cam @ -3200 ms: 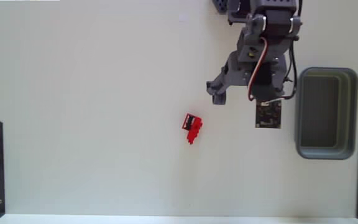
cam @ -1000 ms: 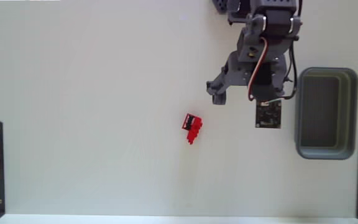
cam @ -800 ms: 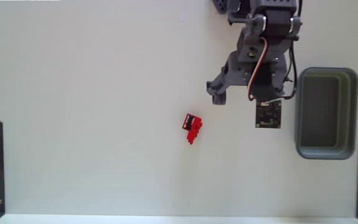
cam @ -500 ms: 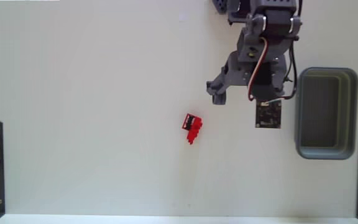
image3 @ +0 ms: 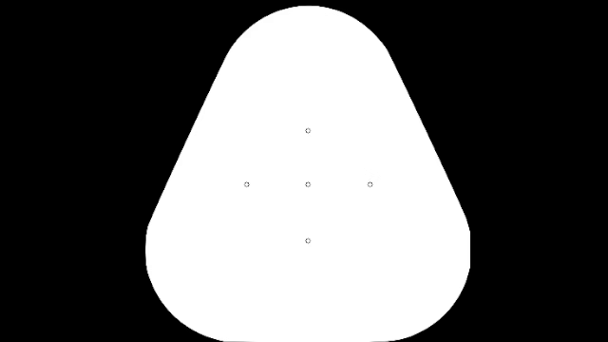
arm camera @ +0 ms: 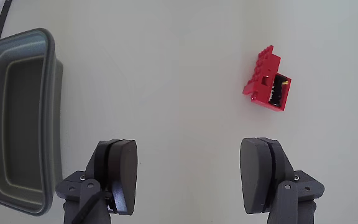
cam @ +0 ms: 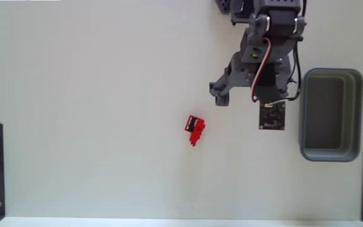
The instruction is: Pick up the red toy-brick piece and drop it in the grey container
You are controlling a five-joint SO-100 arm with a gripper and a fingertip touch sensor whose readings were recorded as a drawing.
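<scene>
On a bare white table, the grey tub (arm camera: 18,118) sits at the wrist view's left edge, empty. The gripper (arm camera: 191,174) hangs above the surface with its jaws wide apart and nothing between them. The red brick (arm camera: 267,87) lies loose beyond the right-hand finger (arm camera: 260,174), up and to the right of the gap, its long axis running steeply up the frame. Reaching it likely calls for a shift forward and right.

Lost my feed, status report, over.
Gripper open, empty. Red brick on table, untouched, clear of fingers. Grey container empty. Nothing between gripper and brick.
</scene>
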